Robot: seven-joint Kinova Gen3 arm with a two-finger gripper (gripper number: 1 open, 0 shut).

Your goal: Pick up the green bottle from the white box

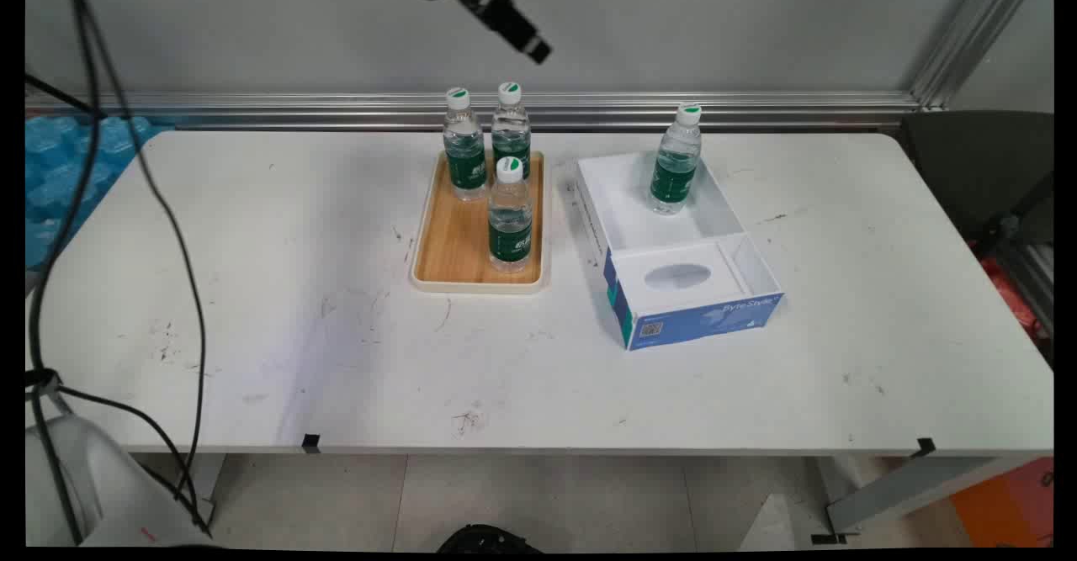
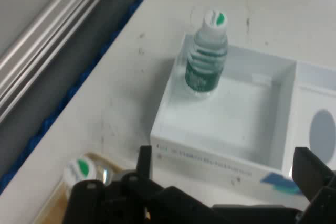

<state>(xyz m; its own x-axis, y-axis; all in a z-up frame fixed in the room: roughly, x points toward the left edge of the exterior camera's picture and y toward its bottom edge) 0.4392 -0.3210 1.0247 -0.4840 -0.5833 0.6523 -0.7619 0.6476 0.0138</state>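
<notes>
Nearest the camera there's just the scuffed white table. Next comes an open white box with a blue printed front and an oval cutout in its near section. Left of it, close but not touching, sits a wooden tray. It has one water bottle up front and two more at its far end. A fourth bottle stands in the box's far compartment, near the back wall. All four are upright, long axis vertical, white-and-green caps up. The gripper hangs high over the far side, holding nothing, fingers spread wide, angled down toward the boxed bottle.
</notes>
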